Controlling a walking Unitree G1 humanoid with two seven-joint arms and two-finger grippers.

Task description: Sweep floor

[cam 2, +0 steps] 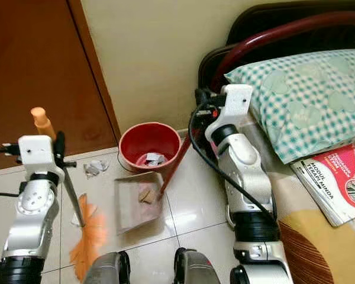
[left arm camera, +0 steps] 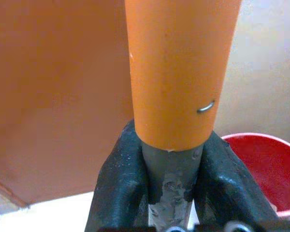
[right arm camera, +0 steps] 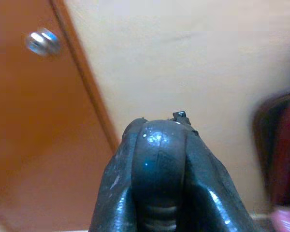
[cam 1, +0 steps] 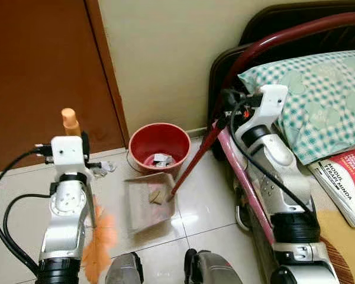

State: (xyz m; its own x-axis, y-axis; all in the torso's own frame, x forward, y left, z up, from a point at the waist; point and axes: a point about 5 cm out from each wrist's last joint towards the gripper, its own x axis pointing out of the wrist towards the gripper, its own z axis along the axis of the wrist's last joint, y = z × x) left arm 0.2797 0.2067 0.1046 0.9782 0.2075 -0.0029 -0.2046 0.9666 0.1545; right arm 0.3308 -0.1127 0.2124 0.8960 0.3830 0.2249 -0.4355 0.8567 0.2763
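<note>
My left gripper is shut on the grey shaft of a broom, just below its orange handle cap. The broom's orange bristles rest on the tiles by my left arm. My right gripper is shut on the top of a long red dustpan handle, which slants down to a grey dustpan just above the floor. A few scraps lie in the pan. Behind it stands a red bucket holding paper bits. Crumpled paper lies on the tiles near the door.
A brown door closes off the left, with a cream wall beside it. On the right, a bed with a dark red frame carries a green checked pillow and a red book. My feet stand on the tiles.
</note>
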